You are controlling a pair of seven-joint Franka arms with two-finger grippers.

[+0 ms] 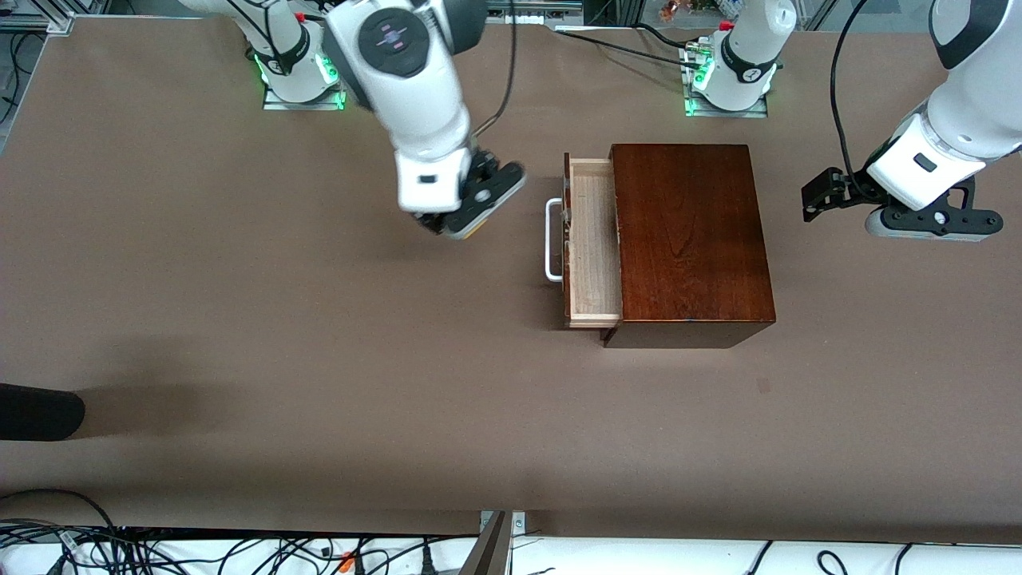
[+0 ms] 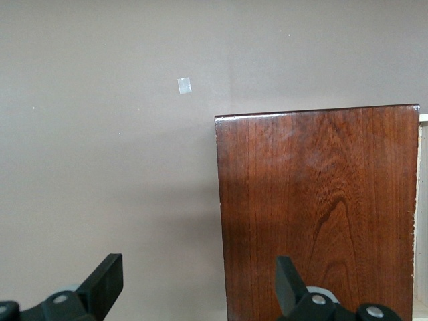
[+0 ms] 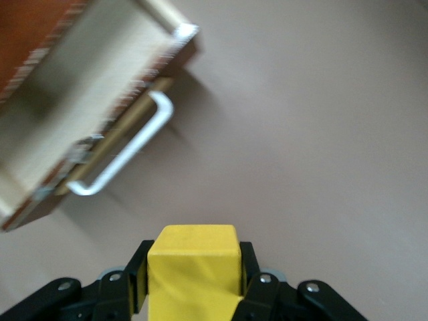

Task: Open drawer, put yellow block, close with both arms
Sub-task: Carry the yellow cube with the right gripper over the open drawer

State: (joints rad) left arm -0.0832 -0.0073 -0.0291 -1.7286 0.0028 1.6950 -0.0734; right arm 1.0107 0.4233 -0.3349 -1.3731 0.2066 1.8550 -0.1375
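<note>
I am seeing the right end effector (image 1: pixel 467 220) hanging in the upper middle of the front frame, over bare brown counter (image 1: pixel 239 319) just beside the drawer's handle end. Its fingers (image 3: pixel 137 277) are clamping on the yellow block (image 3: pixel 194 267), which is filling the lower centre of the right wrist frame; in the front frame only a sliver of yellow is showing under the black fingers. Next across, the drawer (image 1: pixel 595 239) is standing pulled out of the reddish-brown wooden box (image 1: pixel 691 239), its pale wood tray lying bare and its white U-shaped handle (image 1: pixel 551 239) pointing toward the right arm's end of the counter. The box is sitting in the centre-right of the front frame, nearer the arm bases than the camera. At the far right edge of the frame, the left end effector (image 1: pixel 934 220) is hovering over the counter, well apart from the box, with its fingers (image 2: pixel 103 281) standing wide apart and gripping nothing. In the left wrist frame those two black fingers are showing along the bottom edge, with the box's glossy top filling the lower right.
</note>
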